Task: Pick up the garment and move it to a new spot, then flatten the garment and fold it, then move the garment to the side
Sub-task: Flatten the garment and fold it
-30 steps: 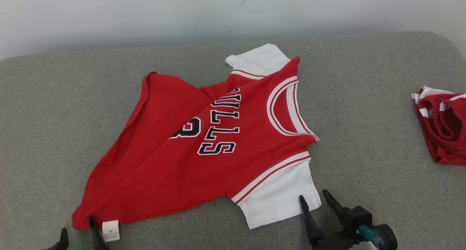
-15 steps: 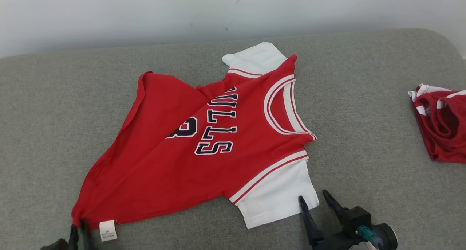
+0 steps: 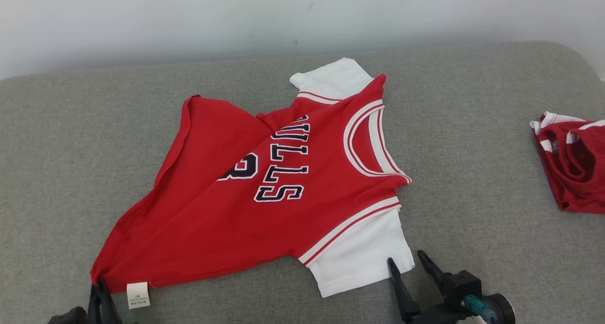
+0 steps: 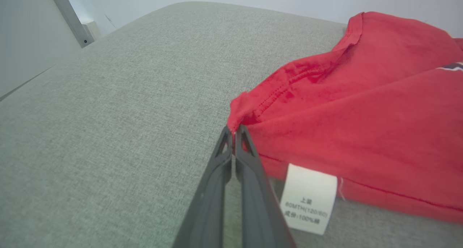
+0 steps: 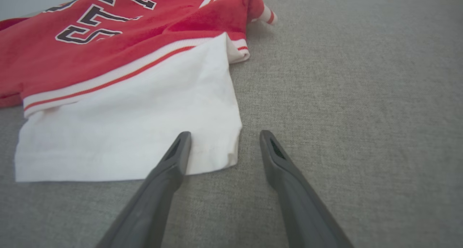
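Grey padded surface [image 3: 71,140]: garment [image 3: 264,206] rumpled at centre. Left gripper [image 4: 234,131] pinched onto hem corner [image 4: 247,108], 7 o'clock, likely for tensioning flat. Right gripper [image 5: 223,136] wide, straddling sleeve edge [image 5: 231,132], 5 o'clock.

The red Bulls jersey [image 3: 227,229] with white sleeves [image 3: 364,262] lies front-up across mid-frame, collar toward the right and hem toward the left, with a diagonal crease in its upper-left part. My left gripper [image 3: 100,283] pinches its lower-left hem corner, beside the white care tag [image 3: 138,294].
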Robot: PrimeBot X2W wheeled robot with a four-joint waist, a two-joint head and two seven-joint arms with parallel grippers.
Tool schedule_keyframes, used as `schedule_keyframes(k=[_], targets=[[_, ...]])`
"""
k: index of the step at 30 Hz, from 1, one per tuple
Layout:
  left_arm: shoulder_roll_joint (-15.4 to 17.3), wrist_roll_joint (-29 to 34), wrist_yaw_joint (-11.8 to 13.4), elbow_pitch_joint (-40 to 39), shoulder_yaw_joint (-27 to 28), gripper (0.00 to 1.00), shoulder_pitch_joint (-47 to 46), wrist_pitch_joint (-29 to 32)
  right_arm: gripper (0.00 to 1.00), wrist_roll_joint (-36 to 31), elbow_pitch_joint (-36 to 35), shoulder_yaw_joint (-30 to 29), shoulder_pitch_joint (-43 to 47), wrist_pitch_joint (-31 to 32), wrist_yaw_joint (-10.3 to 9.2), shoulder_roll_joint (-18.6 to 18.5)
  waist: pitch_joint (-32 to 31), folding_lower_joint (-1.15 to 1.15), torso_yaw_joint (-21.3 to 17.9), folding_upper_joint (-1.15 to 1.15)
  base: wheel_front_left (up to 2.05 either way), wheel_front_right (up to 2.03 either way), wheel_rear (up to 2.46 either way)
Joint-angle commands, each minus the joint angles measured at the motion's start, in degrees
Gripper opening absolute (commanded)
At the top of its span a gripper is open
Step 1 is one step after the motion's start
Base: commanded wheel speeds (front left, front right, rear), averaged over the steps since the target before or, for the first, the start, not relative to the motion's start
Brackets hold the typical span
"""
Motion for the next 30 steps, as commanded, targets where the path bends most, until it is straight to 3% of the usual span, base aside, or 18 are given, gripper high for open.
schedule_keyframes(k=[1, 3, 4, 5, 6, 12, 20, 30], targets=[[0.0, 0.4, -0.1, -0.2, -0.1, 0.00, 0.8, -0.2, 0.98, 0.1, 0.5, -0.2, 0.3, 0.1, -0.17, 0.0, 0.0, 0.00, 0.0, 0.00, 0.00, 0.00, 0.00], [0.0, 0.5, -0.1, -0.4, -0.6, 0.00, 0.7, -0.2, 0.96, -0.2, 1.0, -0.5, 0.2, 0.1, -0.18, 0.1, 0.0, 0.00, 0.1, 0.00, 0.00, 0.00, 0.00], [0.0, 0.6, -0.2, -0.4, -0.7, 0.00, 0.6, -0.2, 0.73, -0.3, 1.3, -0.3, 0.2, 0.1, -0.17, 0.1, 0.0, 0.00, 0.1, 0.00, 0.00, 0.00, 0.00], [0.0, 0.9, -0.4, -0.5, -1.0, 0.00, 0.5, -0.2, 0.42, -0.2, 1.6, -0.1, 0.2, 0.1, -0.17, 0.2, 0.0, 0.00, 0.1, 0.00, 0.00, 0.00, 0.00], [0.0, 1.1, -0.3, -0.5, -1.3, 0.00, 0.5, -0.2, 0.00, 0.0, 1.8, 0.2, 0.1, 0.1, -0.17, 0.2, 0.0, 0.00, 0.1, 0.00, 0.00, 0.00, 0.00], [0.0, 1.9, -0.9, -1.5, -2.0, 0.00, 0.2, -0.2, 0.00, 2.4, -0.9, 0.8, 0.1, 0.0, -0.17, 0.3, -1.5, 0.00, -0.2, 0.00, 0.00, 0.00, 0.00], [0.8, 5.7, -4.0, -4.8, -1.5, 0.00, -1.2, -0.2, 0.00, 5.2, -8.9, 0.3, -1.3, 0.0, -0.17, -0.3, -5.7, 0.00, -1.2, 0.00, 0.00, 0.00, 0.00], [8.2, 10.2, -8.8, -7.3, -0.9, 0.00, -11.3, -0.2, 0.00, 7.0, -17.1, 0.8, -15.3, 0.0, -0.17, -5.6, -9.6, 0.00, -2.1, 0.00, 0.00, 0.00, 0.00]])
